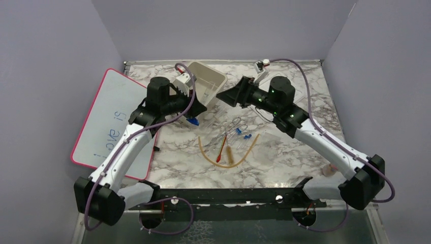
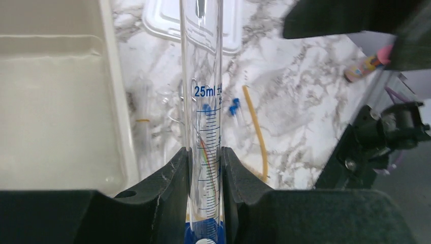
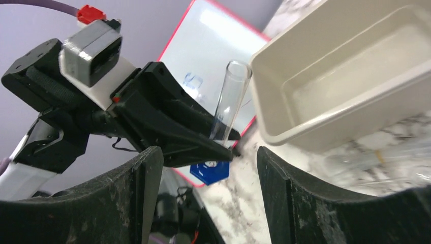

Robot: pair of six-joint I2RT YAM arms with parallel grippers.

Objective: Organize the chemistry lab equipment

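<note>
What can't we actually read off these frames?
Whiteboard near corner: top view, under the left arm.
Blue-based cylinder: left wrist view, rim cut by top edge, base by bottom edge.
Clear tubes: right wrist view, blurred, run off the right edge; count unclear.
Orange-pink item: left wrist view, blurred, partly behind a dark arm part.

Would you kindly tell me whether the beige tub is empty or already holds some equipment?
Empty where visible: the tub shows only bare floor in both wrist views.
</note>
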